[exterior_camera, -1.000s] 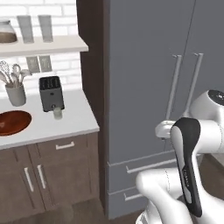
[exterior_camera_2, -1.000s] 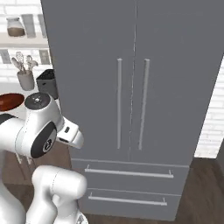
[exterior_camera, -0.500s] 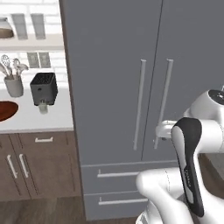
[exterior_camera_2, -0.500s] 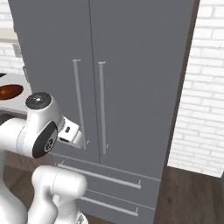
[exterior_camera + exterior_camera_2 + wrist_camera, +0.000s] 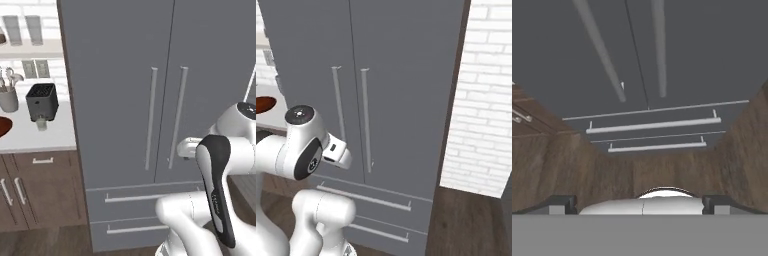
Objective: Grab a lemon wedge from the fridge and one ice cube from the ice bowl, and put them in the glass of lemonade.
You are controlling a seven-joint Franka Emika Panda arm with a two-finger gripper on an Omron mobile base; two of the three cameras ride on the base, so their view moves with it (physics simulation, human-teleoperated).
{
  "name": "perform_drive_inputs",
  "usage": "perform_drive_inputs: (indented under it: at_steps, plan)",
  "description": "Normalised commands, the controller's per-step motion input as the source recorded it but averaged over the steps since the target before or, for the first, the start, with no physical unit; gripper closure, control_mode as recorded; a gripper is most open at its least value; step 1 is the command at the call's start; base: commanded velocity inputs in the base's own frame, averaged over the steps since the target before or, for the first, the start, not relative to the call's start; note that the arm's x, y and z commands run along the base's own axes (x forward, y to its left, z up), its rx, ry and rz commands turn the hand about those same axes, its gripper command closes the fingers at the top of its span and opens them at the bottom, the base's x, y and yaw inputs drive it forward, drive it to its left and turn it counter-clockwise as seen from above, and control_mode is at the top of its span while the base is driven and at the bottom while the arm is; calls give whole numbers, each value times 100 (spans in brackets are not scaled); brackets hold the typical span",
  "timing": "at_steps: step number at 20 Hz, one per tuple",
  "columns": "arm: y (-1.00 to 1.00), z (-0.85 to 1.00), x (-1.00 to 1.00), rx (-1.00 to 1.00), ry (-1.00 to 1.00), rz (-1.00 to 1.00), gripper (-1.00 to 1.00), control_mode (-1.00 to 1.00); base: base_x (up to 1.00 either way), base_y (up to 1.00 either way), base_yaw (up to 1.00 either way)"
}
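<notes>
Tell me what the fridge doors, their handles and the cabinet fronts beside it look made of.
Tall grey fridge: doors look like matte painted metal, flat and glare-free. Long vertical bar handles: brushed steel probably, pale silver with soft highlights. Brown cabinet fronts: dark wood or veneer, going by faint grain.

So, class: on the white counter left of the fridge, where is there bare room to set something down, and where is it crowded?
The white counter is bare between the glass of lemonade and the fridge, and along its front edge. It is crowded at the back: the grey utensil cup, the black toaster, and the ice bowl at the left edge.
</notes>
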Motion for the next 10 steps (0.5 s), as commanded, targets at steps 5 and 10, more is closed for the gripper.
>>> perform_drive_inputs:
  at_steps: [5,10]
  plan:
    - [0,0,0,0,0,0,-100,100,-26,47,-12]
    - [0,0,0,0,0,0,-100,100,-73,38,0]
